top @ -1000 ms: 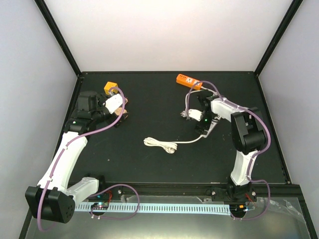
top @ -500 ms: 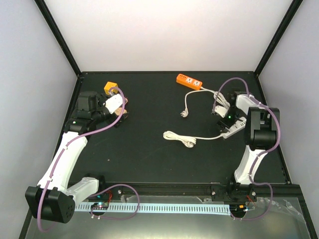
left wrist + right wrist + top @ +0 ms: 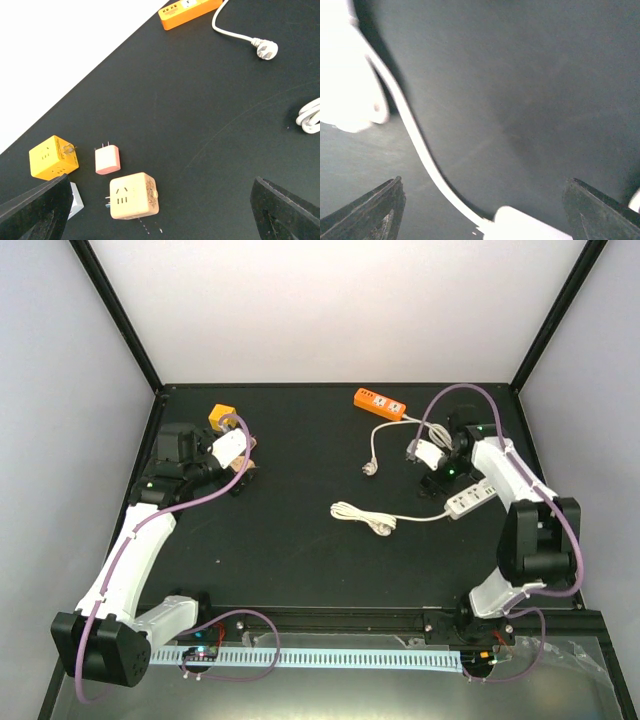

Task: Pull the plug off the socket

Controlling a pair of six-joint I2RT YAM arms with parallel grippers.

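Top external view, t = now. Change over the last second: the white power strip [image 3: 473, 498] has gone from centre-right of the frame, where it sat just beside the plug [image 3: 370, 470], out toward the right edge. Its coiled cord [image 3: 358, 517] has trailed rightward after it. The plug has not shifted. It lies alone just right of centre, on the end of the white lead coming down from the orange power strip [image 3: 380, 403] at upper centre. Plug and white strip are now well apart, with the right gripper between them.

Right gripper [image 3: 482, 190]: appears to have released the strip and swung back up-left, and now sits between plug and strip. Right wrist view shows its fingers spread at the two lower corners, pinching nothing. A white cable runs across the mat between them. The bright blob at upper left is blown out, so I cannot identify it.

Left gripper [image 3: 161, 200]: fingers spread wide, nothing held. It is parked at upper left of the top view by the yellow cube [image 3: 52, 157], pink adapter [image 3: 107, 159] and tan cube [image 3: 132, 196], with no motion logged.

Reading: the plug is out of the socket, so the unplugging looks complete. The right gripper is about to close again.
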